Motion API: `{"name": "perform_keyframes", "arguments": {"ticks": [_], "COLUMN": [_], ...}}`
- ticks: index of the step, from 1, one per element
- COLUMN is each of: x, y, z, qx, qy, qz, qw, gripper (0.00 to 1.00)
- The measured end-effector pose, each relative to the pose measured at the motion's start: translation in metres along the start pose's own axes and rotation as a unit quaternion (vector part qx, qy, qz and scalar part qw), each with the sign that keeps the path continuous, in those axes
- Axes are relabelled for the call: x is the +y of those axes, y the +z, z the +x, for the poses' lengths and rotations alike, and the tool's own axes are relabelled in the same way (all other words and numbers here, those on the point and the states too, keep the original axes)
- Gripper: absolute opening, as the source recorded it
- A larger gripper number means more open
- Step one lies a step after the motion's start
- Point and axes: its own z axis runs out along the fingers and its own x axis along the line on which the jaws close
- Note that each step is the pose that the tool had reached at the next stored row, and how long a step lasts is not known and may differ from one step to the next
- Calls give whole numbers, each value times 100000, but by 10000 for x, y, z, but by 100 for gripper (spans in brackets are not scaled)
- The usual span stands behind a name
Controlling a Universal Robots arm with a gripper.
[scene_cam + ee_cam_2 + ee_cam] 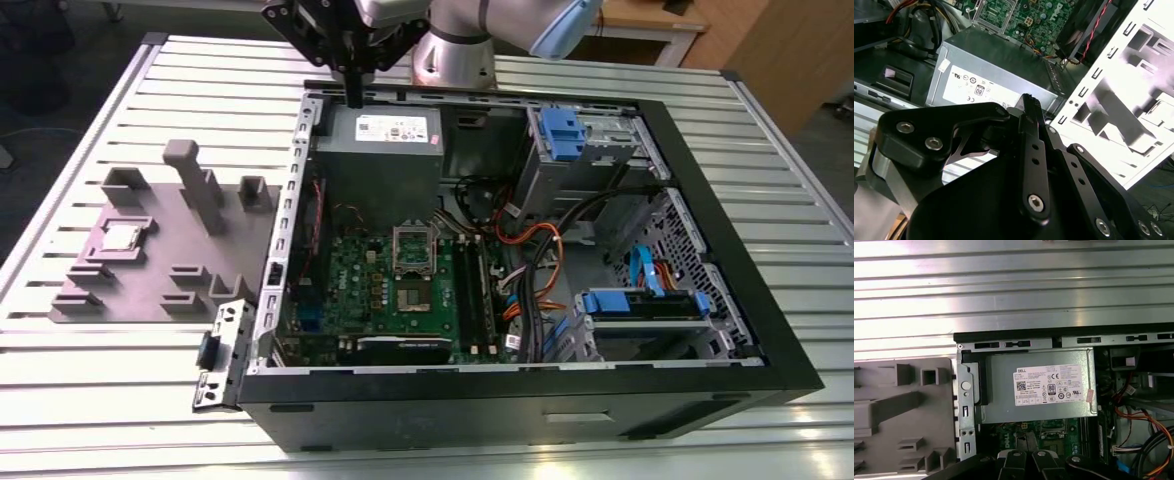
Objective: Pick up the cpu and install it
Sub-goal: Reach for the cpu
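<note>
The cpu, a small square chip with a silver top, lies in a recess of the grey fixture plate on the exterior view's left, beside the open computer case. My gripper hangs at the far edge of the case, above the grey power supply, well away from the cpu. Its fingers are shut together with nothing held, as the second wrist view also shows of the gripper. The motherboard's socket stands with its silver frame raised.
The case lies on a slatted metal table. Inside are black memory sticks, orange and black cables, and blue drive bays. Upright posts rise from the fixture plate. The power supply lies under the wrist.
</note>
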Motion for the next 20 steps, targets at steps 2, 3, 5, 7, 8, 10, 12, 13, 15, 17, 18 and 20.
{"name": "perform_keyframes", "arguments": {"ticks": [2, 3, 5, 7, 8, 10, 12, 13, 15, 17, 18, 20], "x": [0, 0, -1, -6, -11, -11, -11, -11, -12, -13, -13, -14], "y": [0, 0, 1, 7, 21, 22, 23, 24, 23, 23, 23, 23], "z": [5, 6, 10, 79, 125, 127, 131, 135, 143, 154, 160, 172], "qx": [0, 1, -2, -2, 1, 1, -4, -6, -3, 0, 0, 1], "qy": [0, -1, 1, -1, -1, -1, 2, 5, 0, 1, 1, -1], "qz": [0, -1, -4, -3, 0, -2, -7, -11, -3, -1, -3, -1], "qw": [100000, 100000, 100000, 100000, 100000, 100000, 100000, 100000, 100000, 100000, 100000, 100000], "gripper": [11, 11, 11, 11, 11, 11, 11, 11, 11, 11, 11, 11]}}
